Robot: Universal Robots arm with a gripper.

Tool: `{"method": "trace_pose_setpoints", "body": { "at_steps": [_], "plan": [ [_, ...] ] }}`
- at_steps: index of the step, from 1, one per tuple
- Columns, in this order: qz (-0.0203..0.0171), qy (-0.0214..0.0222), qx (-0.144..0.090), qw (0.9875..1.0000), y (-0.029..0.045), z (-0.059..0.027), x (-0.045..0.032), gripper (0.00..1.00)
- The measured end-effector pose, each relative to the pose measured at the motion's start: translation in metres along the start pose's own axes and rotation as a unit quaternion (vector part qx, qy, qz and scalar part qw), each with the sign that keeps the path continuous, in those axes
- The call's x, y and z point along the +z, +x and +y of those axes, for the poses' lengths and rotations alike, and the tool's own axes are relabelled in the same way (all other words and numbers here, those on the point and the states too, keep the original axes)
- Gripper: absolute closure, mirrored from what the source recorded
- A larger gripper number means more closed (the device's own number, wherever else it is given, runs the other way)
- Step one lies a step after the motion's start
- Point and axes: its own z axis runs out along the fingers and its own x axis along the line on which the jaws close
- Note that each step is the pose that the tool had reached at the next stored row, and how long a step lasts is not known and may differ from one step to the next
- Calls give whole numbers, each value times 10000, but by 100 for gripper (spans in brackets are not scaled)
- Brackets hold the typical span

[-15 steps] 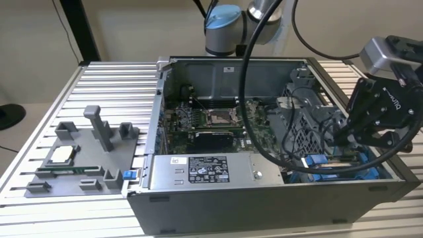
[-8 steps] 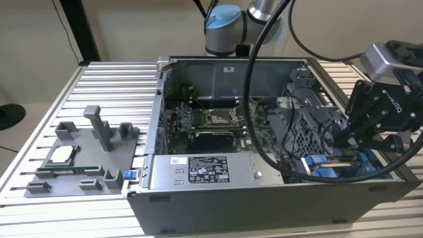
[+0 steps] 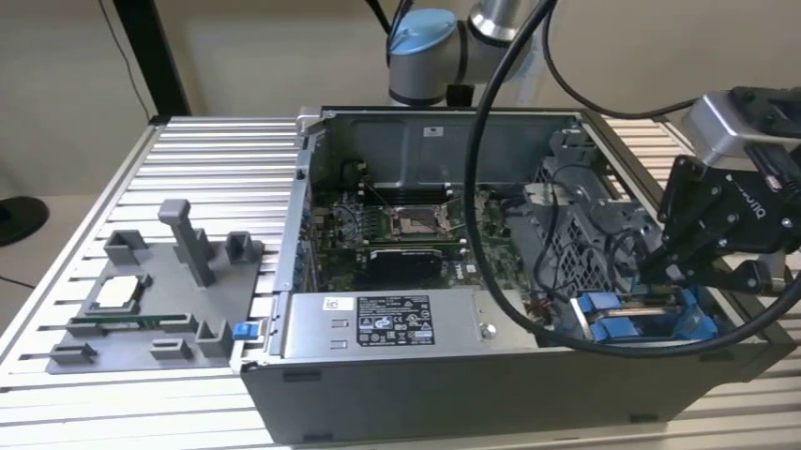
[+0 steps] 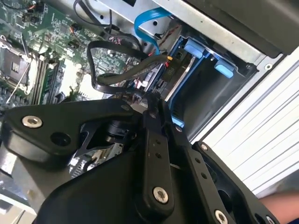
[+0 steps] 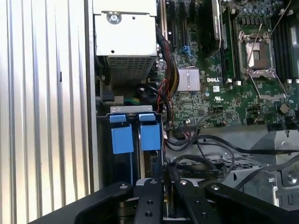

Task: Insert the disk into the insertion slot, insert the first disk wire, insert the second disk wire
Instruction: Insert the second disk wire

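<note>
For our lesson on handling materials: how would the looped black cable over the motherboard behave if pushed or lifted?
Probably floppy: the black cable hangs in a loose loop over the motherboard. A push would likely bend it aside, not slide it. Its sheath looks smooth, so it may slip.

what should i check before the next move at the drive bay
1. Disk sitting in the slot: ok.
2. Gripper positioned at the slot: ok.
3. Blue cable plugged into the disk: cannot tell, its end is hidden.
4. Black cables clear of the gripper: not ok, they loop right beside it.
5. Arm's thick cable off the computer case: ok, it hangs in the air.
</note>
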Motion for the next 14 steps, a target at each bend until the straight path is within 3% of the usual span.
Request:
{"method": "trace_pose_setpoints", "body": {
  "at_steps": [4, 8, 9, 14],
  "plan": [
    [3, 190, -87, 9998, 6, 23, 7, 100],
    [-5, 386, -122, 9992, 20, 149, 40, 100],
    [-7, 417, -127, 9991, 23, 166, 51, 100],
    [-10, 481, -139, 9987, 29, 164, 86, 100]
  ]
}}
